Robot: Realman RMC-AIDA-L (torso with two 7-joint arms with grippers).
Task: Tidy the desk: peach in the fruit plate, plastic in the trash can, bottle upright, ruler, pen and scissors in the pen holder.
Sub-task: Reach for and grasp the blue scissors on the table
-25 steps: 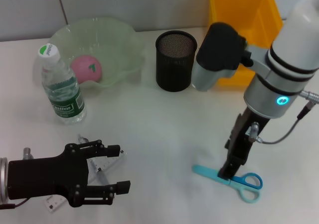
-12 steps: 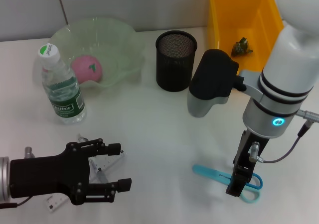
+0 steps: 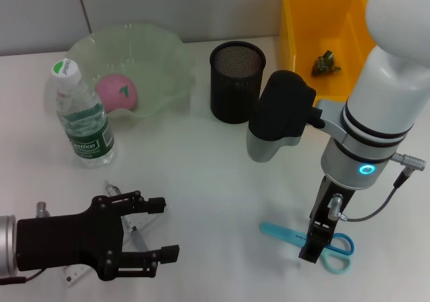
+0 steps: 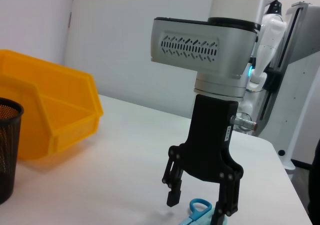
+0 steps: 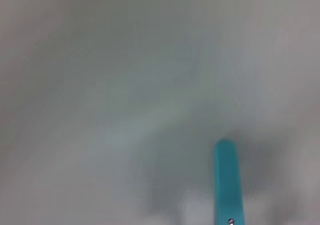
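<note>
Right pincer (image 3: 313, 247) points down near the table's (image 3: 222, 174) front right edge with jaws spread wide and holding nothing, straddling the teal-handled scissors (image 3: 322, 243) lying flat beneath it. Left pincer (image 3: 158, 237) sits low at the front left corner, fingers apart and empty, over small white and clear bits I can't identify. Further back: clear plastic water bottle (image 3: 82, 117) upright, pink peach (image 3: 116, 92) in the pale green glass fruit plate (image 3: 164, 60), black mesh pen holder (image 3: 236, 80), yellow bin (image 3: 322, 30) at the back right.
</note>
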